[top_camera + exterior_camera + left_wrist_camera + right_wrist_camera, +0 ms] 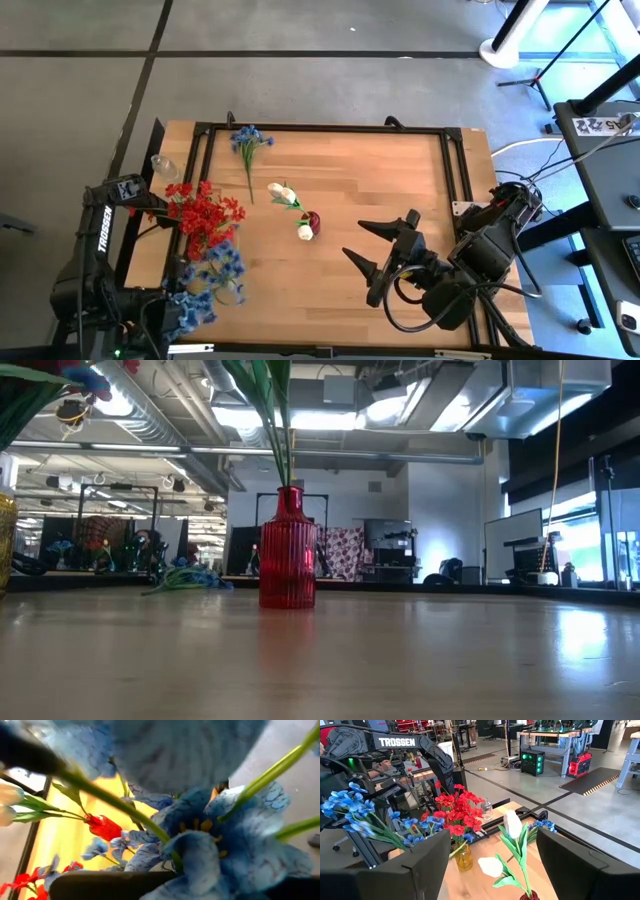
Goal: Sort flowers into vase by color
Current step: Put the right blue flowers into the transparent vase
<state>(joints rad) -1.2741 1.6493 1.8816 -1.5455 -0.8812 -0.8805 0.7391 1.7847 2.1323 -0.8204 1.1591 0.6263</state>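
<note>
White tulips (288, 195) stand with their stems in a small red vase (311, 222) at the table's middle; the low view shows that vase (288, 550) upright. Red flowers (205, 215) stand in a yellow vase (463, 858) near the left edge. A bunch of blue flowers (215, 270) sits just in front of them, over the left arm's end, and fills the left wrist view (210, 840); it hides my left gripper. One blue sprig (249, 140) lies flat near the far edge. My right gripper (353, 239) is open, right of the red vase, touching nothing.
A clear glass vase (165, 166) stands at the far left by the black frame (330, 128) that rims the table. Bare wood lies between the red vase and the right arm, and along the far side.
</note>
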